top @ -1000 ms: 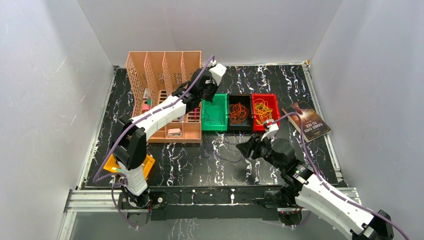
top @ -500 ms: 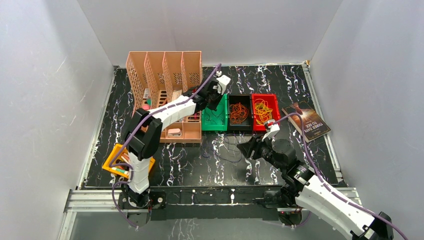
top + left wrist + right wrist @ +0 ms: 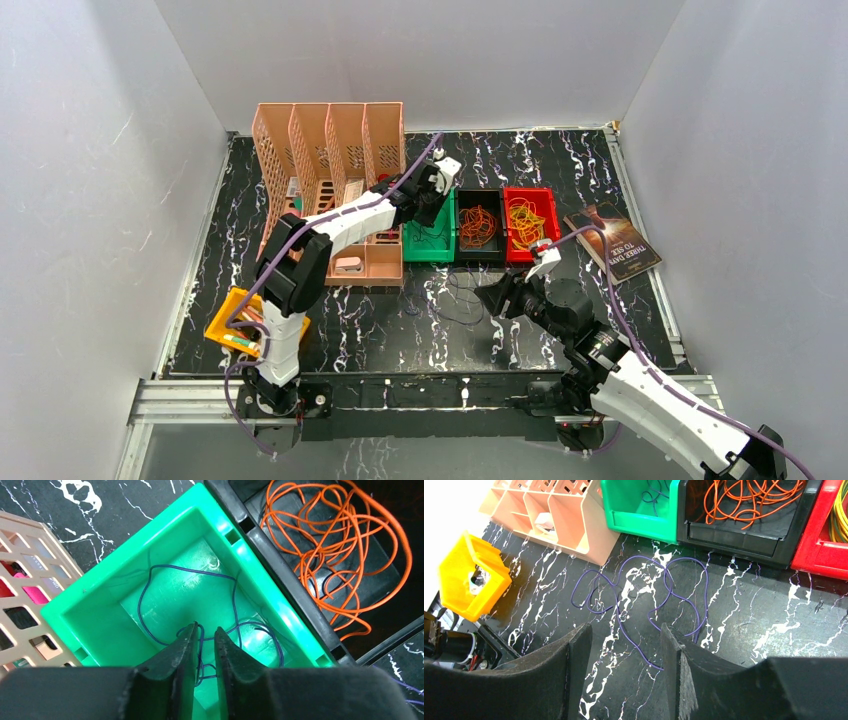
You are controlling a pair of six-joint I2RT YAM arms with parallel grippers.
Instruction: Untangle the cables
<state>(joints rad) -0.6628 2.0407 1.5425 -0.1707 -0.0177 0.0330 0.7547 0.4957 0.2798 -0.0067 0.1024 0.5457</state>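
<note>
A: Change on the left arm, what was it?

B: It came almost straight down and settled lower over the green bin [image 3: 85, 620], just right of the peach file rack at the centre of the top view. The left end effector [image 3: 206, 629] had been closed and its jaws had just begun to part. They stood narrow, with a strand of the dark blue cable [image 3: 190, 570] running up between them. The gap was wider than the wire, so I judged it was no longer pinched.

A: Meaning for the task?

B: That cable looked delivered. It lay looped on the green bin's floor, separate from the others.

A: The other bins?

B: The black bin [image 3: 280, 575], touching the green one on its right, held a bundle of orange cables [image 3: 330, 545]. The red bin [image 3: 824, 550], further right, held yellow cables [image 3: 841, 510].

A: Anything left outside?

B: One loose dark cable [image 3: 707, 597] lay in curls on the worktop [image 3: 749, 605], below the green and black bins in frame. The right end effector [image 3: 625, 630] had not moved. It hung above that cable, jaws wide, holding nothing. It was probably next to go.
</note>
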